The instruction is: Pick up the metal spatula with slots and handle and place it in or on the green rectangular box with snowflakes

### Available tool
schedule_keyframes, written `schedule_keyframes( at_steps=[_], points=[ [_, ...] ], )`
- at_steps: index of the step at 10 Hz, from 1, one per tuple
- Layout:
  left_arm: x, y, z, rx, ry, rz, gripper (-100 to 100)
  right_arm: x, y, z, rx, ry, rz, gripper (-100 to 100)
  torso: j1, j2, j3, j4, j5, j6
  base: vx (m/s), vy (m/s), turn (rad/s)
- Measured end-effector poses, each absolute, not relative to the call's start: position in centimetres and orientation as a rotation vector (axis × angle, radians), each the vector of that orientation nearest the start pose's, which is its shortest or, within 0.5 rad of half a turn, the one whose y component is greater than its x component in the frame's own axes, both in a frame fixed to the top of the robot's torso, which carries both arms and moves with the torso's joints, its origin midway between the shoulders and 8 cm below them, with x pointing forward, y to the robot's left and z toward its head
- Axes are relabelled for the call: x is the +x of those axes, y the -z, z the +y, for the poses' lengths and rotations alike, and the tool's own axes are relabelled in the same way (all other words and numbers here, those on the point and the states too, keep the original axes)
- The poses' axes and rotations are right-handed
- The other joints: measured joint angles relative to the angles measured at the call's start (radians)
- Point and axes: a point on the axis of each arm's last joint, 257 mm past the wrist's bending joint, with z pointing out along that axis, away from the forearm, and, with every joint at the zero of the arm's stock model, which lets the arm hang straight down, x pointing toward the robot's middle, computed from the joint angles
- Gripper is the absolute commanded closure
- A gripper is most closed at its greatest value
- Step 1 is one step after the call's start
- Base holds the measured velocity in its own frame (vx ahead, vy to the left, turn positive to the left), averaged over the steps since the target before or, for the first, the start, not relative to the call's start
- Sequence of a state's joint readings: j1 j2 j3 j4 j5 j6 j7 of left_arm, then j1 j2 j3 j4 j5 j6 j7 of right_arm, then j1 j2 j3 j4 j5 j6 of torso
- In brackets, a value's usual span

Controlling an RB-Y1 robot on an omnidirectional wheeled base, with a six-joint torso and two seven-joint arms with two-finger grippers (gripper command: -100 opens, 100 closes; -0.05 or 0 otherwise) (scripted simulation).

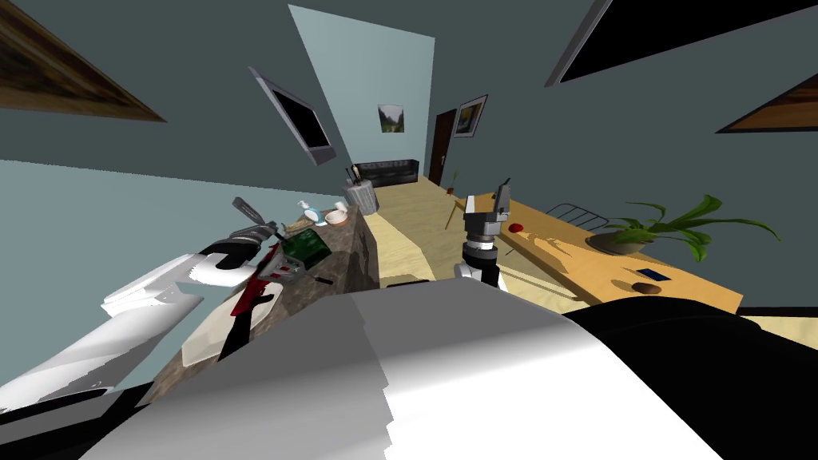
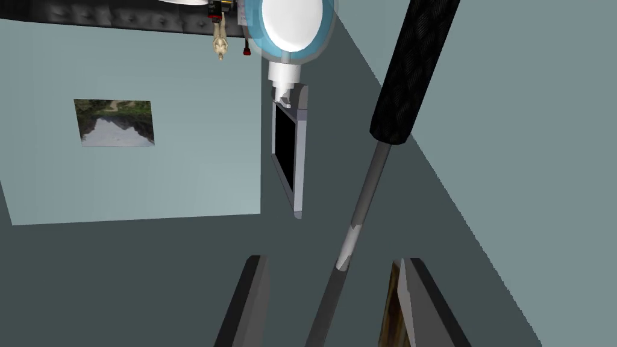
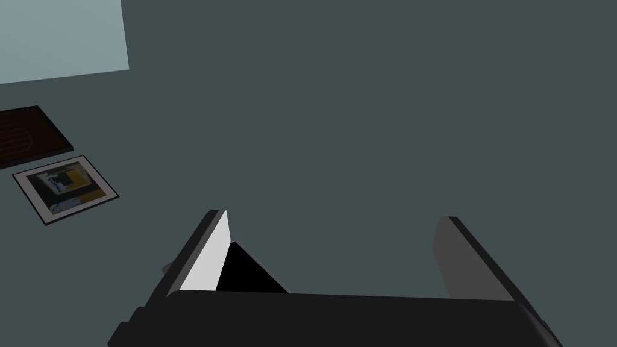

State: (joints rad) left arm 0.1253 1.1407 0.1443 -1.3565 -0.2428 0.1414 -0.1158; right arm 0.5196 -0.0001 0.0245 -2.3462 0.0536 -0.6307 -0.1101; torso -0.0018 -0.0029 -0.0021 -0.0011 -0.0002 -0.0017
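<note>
I'm holding spatula (image 2: 367, 187) aloft in left gripper (image 2: 332, 260), fingers clamping wide astride shaft, for carrying to green box (image 1: 307, 247); right gripper (image 3: 331, 215) hanging open, empty.

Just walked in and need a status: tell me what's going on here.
The left tool is shut on the spatula, whose black handle sticks out beyond it. The spatula is held above the counter, close to the green box but not yet in or on it. The right tool is open, holding nothing.
</note>
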Motion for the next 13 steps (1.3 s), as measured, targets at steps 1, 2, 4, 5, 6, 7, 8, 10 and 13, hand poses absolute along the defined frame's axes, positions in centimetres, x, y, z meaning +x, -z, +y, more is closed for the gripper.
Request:
schedule_keyframes(
  at_steps=[1,2,4,5,6,7,8,10,13],
  points=[
    [47.3,9.0,68.4,-0.404,-0.295,1.628,-100,30.6,-6.9,-25.8,0.515,-1.431,0.499,0,-0.001,0.002,0.001,0.001,0.0,0.0,0.0,0.0,0.0],
    [47.3,9.0,68.4,-0.404,-0.295,1.628,-100,30.6,-6.9,-25.8,0.515,-1.431,0.499,0,-0.001,0.003,0.002,0.001,0.0,0.0,0.0,0.0,0.0],
    [47.3,9.0,68.4,-0.404,-0.295,1.628,0,30.6,-6.9,-25.8,0.515,-1.431,0.499,0,-0.001,0.004,0.003,0.001,0.0,0.0,0.0,0.0,0.0],
    [47.3,9.0,68.4,-0.404,-0.295,1.628,-100,30.6,-6.9,-25.8,0.515,-1.431,0.499,0,-0.001,0.004,0.003,0.001,0.0,0.0,0.004,0.001,0.015],
    [47.5,8.4,68.4,-0.401,-0.295,1.627,-100,30.6,-6.9,-25.8,0.515,-1.431,0.499,0,-0.001,0.004,0.003,0.001,-0.001,0.0,0.007,0.0,0.012],
    [47.5,7.7,68.4,-0.4,-0.294,1.627,-100,30.6,-6.9,-25.8,0.515,-1.431,0.499,0,-0.001,0.004,0.003,0.001,-0.001,0.0,0.007,0.0,0.007],
    [47.4,7.1,68.6,-0.401,-0.294,1.627,-100,30.6,-6.9,-25.8,0.515,-1.431,0.499,0,-0.001,0.004,0.003,0.001,0.0,0.0,0.005,0.0,0.01],
    [47.5,6.0,68.5,-0.399,-0.291,1.627,-100,30.6,-6.9,-25.8,0.515,-1.431,0.499,0,-0.001,0.004,0.003,0.001,0.0,0.0,0.006,0.001,0.009],
    [47.7,4.5,68.2,-0.396,-0.287,1.63,-100,30.6,-6.9,-25.8,0.515,-1.431,0.499,0,-0.001,0.004,0.003,0.001,0.0,0.0,0.005,0.0,0.009]
  ],
)
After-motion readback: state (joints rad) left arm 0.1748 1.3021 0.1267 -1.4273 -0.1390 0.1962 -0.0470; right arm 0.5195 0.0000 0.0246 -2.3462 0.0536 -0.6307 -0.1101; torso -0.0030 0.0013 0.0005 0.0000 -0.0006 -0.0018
